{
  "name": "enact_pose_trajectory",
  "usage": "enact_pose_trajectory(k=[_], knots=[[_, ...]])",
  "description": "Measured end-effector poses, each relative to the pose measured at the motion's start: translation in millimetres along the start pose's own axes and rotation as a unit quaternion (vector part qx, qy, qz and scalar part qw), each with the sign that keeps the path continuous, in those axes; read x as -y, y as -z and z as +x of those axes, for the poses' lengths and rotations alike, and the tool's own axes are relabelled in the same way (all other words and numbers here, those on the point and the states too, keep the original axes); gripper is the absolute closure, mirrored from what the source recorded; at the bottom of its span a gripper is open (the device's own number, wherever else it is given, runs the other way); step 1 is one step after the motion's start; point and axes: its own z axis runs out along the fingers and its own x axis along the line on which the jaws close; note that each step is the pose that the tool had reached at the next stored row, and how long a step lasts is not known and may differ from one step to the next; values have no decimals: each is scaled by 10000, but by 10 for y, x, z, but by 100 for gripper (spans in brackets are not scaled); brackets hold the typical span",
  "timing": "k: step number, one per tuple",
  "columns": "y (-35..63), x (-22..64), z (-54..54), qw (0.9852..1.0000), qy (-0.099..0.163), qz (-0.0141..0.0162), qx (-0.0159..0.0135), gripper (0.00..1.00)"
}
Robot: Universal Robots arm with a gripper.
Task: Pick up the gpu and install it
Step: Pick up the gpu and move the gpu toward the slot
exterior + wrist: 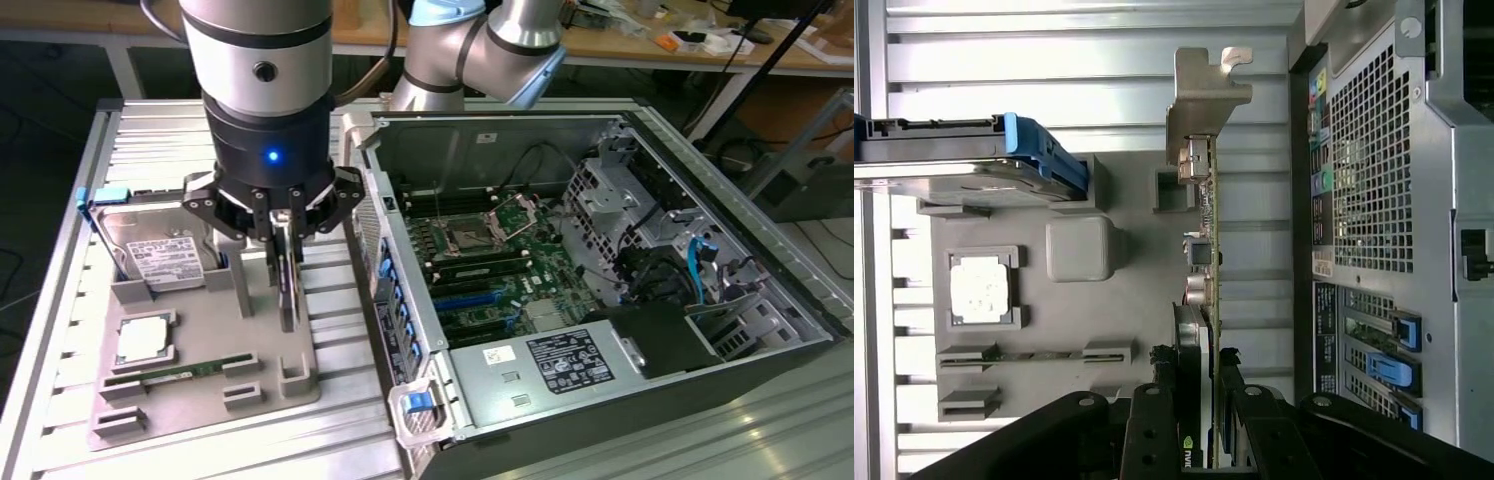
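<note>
The gpu (286,290) hangs edge-on from my gripper (283,235), a thin dark card pointing down over the grey fixture tray (200,405). My jaws are shut on its upper edge. In the wrist view the gpu (1206,240) runs away from the gripper (1197,375), with its green board, black cooler and silver end bracket (1204,100) at the far tip. One black finger (1154,405) presses each side of the card. The card is beside the outer wall of the open computer case (574,250), outside it.
On the tray sit a silver hard drive (163,255) in a blue-edged holder, a processor chip (144,340) and a narrow memory stick (187,372). The case's motherboard (494,260) lies exposed. The perforated rear panel of the case (1374,180) is close alongside the card.
</note>
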Motion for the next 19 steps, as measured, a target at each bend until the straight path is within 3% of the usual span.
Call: enact_pose_trajectory(k=[19], knots=[[136, -9, -1, 10000, 0, 0, 0, 73]])
